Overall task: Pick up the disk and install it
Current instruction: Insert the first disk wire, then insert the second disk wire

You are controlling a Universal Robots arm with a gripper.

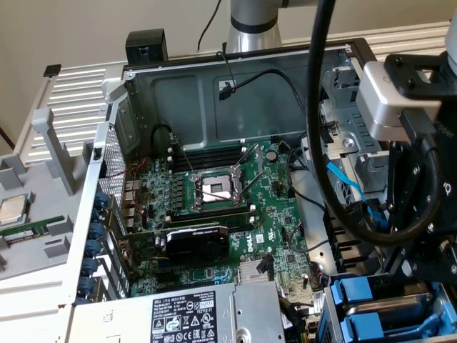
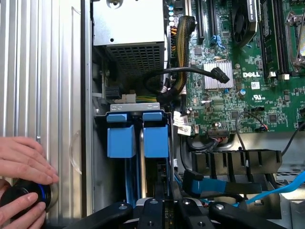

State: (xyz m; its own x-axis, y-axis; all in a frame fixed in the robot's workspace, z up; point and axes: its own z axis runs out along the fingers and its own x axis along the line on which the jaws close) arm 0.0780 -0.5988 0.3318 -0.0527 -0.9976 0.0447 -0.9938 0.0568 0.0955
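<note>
1. Down in the drive bay (image 2: 102,119) of the open computer case (image 1: 107,143), the hand (image 2: 167,196) reaches in with its black fingers (image 2: 160,191) drawn close together, only a narrow gap between them.
2. It holds nothing. The disk stands on edge in the bay, its blue carrier front facing the power supply (image 2: 128,28).
3. A second blue carrier (image 2: 120,136) stands just beside the disk in the neighbouring slot, on the side away from the motherboard (image 2: 248,62). A strip of silver metal shows between the two.
4. A blue-tipped black connector (image 2: 195,183) lies near the hand, beside a black slotted bracket (image 2: 233,162).
5. Inside the case, seen from the exterior view, the motherboard carries an open processor socket (image 1: 214,189) and a black graphics card (image 1: 196,239). The power supply sits at the case's near end.
6. A person's fingers (image 2: 24,160) rest on the ribbed silver table (image 2: 47,71) beside the case, touching a black knob with a blue ring (image 2: 21,196).
7. On the exterior view's left, a small square chip (image 1: 13,209) and a memory stick (image 1: 25,232) lie on a grey tray (image 1: 43,254), well apart from the hand.
</note>
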